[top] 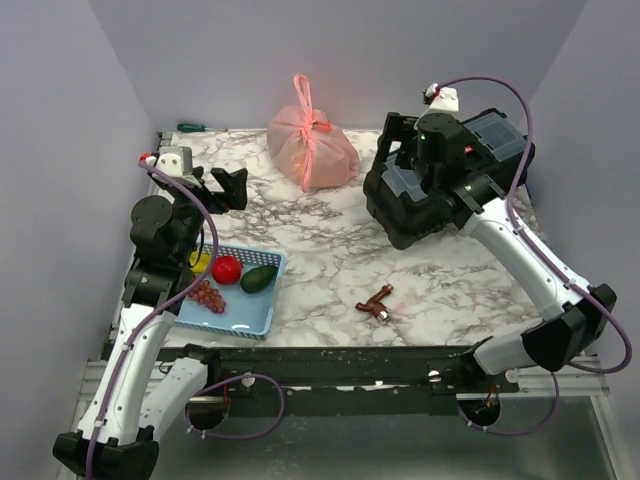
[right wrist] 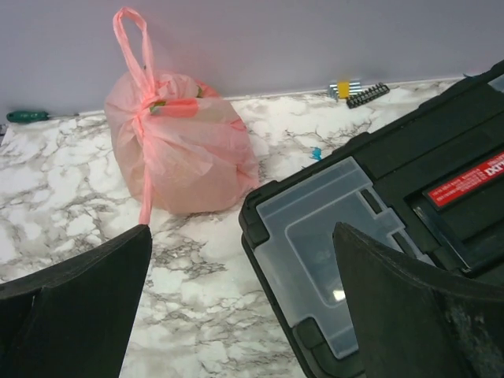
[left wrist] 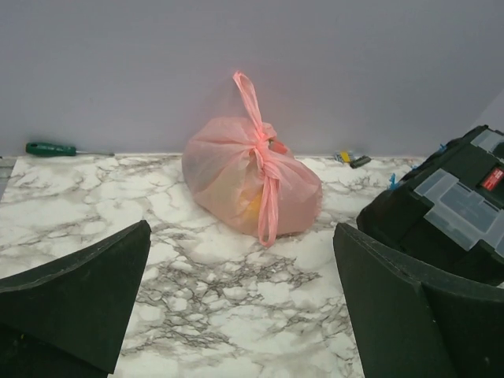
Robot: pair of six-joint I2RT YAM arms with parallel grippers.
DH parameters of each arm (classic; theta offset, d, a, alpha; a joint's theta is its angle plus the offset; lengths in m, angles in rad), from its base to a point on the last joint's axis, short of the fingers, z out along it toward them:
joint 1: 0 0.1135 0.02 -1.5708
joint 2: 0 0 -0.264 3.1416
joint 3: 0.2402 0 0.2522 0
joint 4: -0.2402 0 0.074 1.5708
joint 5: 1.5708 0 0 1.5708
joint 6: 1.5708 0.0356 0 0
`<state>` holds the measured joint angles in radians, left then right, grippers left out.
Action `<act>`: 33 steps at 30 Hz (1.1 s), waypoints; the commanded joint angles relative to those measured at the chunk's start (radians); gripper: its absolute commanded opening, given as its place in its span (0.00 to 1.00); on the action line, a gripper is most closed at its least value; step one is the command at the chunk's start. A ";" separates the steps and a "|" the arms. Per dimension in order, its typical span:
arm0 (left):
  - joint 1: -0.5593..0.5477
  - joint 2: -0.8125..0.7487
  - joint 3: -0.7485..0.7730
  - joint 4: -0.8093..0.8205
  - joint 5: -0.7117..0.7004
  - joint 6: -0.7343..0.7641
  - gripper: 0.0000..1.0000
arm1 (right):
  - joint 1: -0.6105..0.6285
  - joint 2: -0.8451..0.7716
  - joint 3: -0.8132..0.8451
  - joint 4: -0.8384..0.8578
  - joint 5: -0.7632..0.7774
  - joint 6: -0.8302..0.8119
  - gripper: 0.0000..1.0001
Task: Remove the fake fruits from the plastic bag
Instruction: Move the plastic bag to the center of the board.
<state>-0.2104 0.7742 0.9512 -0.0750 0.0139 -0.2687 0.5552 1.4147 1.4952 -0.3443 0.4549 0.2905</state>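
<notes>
Pink bag (top: 312, 148) sits knotted on the desk (top: 330, 260), fruits (left wrist: 250, 206) faintly visible inside, none out yet; left claw (left wrist: 242, 230) and right claw (right wrist: 242, 230) hang wide, empty.

Plastic bag (left wrist: 236, 169): thin pink film, translucent, crinkled, slightly shiny.
Table (top: 330, 250): smooth top, white marble pattern with grey veins.
Toolbox (right wrist: 441, 150): matt black plastic; clear, smooth lid panels.
Basket (top: 250, 312): light blue slotted plastic.
Screwdriver (left wrist: 51, 148): green plastic-looking handle, thin metal shank.

Black toolbox (right wrist: 417, 157), green screwdriver (left wrist: 51, 148), blue basket (top: 245, 312), avocado (top: 258, 278)
</notes>
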 commanded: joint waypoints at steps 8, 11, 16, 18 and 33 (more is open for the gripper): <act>0.012 0.047 0.019 0.004 0.070 -0.030 0.99 | 0.036 0.284 0.175 0.069 -0.074 0.102 1.00; 0.019 0.047 0.021 0.001 0.069 -0.037 0.99 | 0.044 0.320 0.155 0.172 -0.138 0.118 1.00; 0.020 0.028 0.001 0.019 0.064 -0.030 0.99 | 0.092 0.415 0.207 0.240 -0.127 0.089 1.00; 0.021 0.028 0.005 0.016 0.064 -0.026 0.99 | 0.104 0.465 0.248 0.236 -0.093 0.077 1.00; 0.051 -0.006 -0.015 0.036 0.038 -0.028 0.99 | 0.167 0.802 0.515 0.229 0.166 -0.279 1.00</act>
<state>-0.1825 0.7689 0.9508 -0.0608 0.0540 -0.2916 0.7147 2.1357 1.9247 -0.1299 0.5098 0.1699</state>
